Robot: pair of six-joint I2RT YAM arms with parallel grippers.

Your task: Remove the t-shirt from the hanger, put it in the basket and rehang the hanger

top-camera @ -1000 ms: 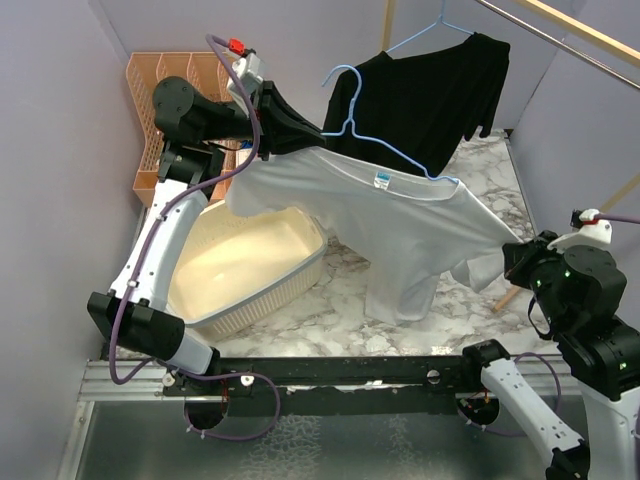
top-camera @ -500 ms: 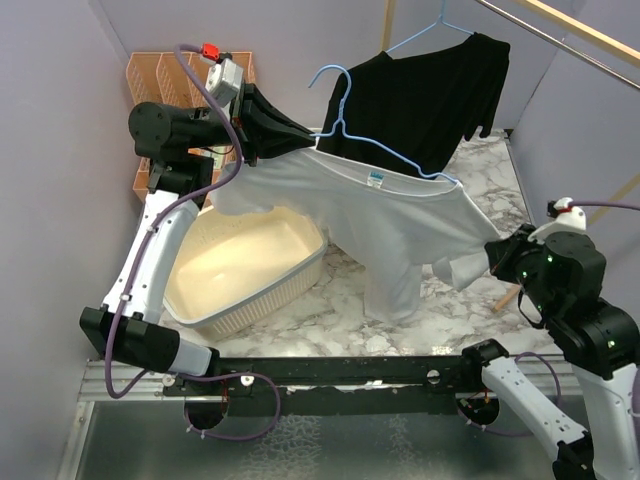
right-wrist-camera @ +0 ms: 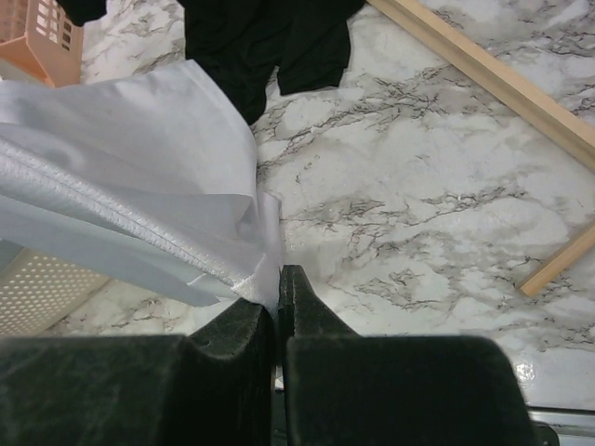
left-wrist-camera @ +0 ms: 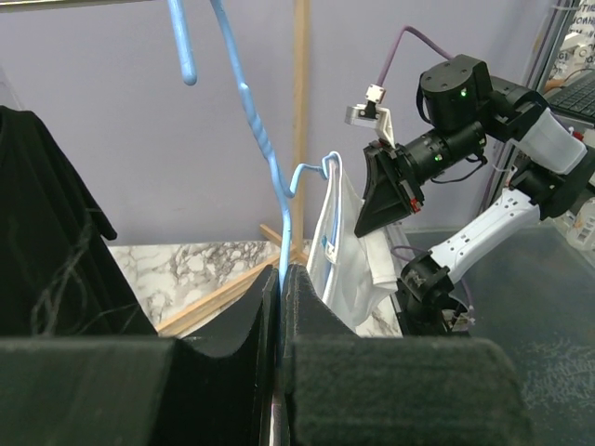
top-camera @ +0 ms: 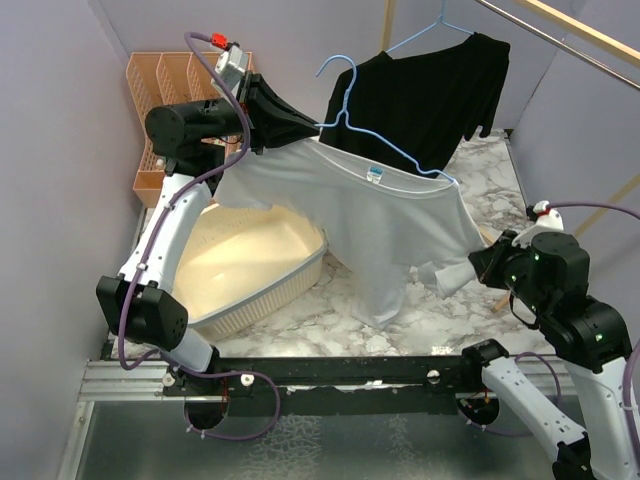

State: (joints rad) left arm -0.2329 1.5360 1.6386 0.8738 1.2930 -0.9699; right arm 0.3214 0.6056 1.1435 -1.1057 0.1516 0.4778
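Observation:
A white t-shirt [top-camera: 370,215] hangs on a light blue hanger [top-camera: 345,110] held in the air over the table. My left gripper [top-camera: 318,128] is shut on the hanger's wire just below its hook; the left wrist view shows the blue wire [left-wrist-camera: 270,158] pinched between the pads [left-wrist-camera: 281,271]. My right gripper [top-camera: 478,268] is shut on the t-shirt's right sleeve, low at the right. The right wrist view has the sleeve's white hem [right-wrist-camera: 139,177] clamped between the fingers [right-wrist-camera: 279,274]. The shirt is stretched between both arms.
A black t-shirt [top-camera: 430,90] hangs on a second hanger from the wooden rail [top-camera: 570,30] at the back right. A cream laundry basket [top-camera: 250,265] sits on the marble table at the left, in front of an orange rack [top-camera: 160,90]. A wooden bar [right-wrist-camera: 493,79] lies on the table.
My right gripper has moved left toward the shirt's body with the sleeve, slackening it. The left arm shifted slightly, keeping the hanger raised.

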